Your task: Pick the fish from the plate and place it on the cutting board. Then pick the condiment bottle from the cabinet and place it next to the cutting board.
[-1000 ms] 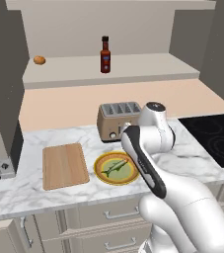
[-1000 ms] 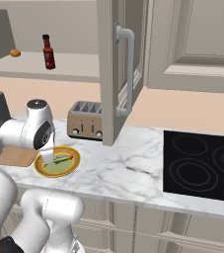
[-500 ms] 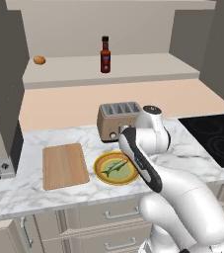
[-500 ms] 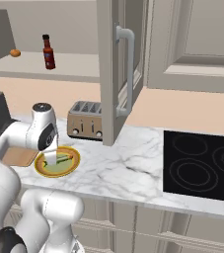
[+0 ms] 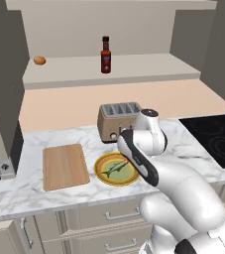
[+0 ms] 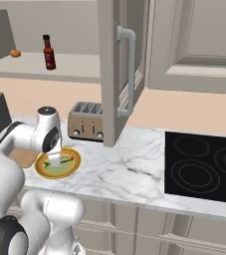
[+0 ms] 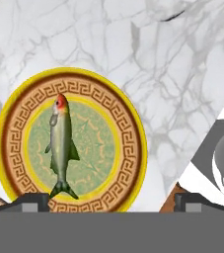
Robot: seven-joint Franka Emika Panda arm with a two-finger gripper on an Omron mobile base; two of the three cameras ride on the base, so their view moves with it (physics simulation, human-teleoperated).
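The fish (image 7: 61,148) lies lengthwise on the left half of the plate (image 7: 133,123), which has a yellow-orange rim. My gripper (image 7: 111,202) hangs open right above this plate, fingertips (image 7: 29,200) spread wide with nothing between them; the fish sits nearer the left one. From the side, the gripper (image 6: 55,162) points down over the plate (image 6: 74,167). The fish (image 5: 115,168) and plate (image 5: 100,171) sit just right of the wooden cutting board (image 5: 65,166). The condiment bottle (image 5: 105,55) stands upright on the cabinet ledge (image 5: 143,67).
A toaster (image 5: 120,121) stands just behind the plate. A small orange round thing (image 5: 39,60) rests at the ledge's left end. An open cabinet door (image 6: 117,74) with a handle hangs above the counter, and a black cooktop (image 6: 209,159) lies to the right.
The hand has dropped a little lower and closer over the plate. The jaws have stayed open, and the fish, board and bottle have not moved.
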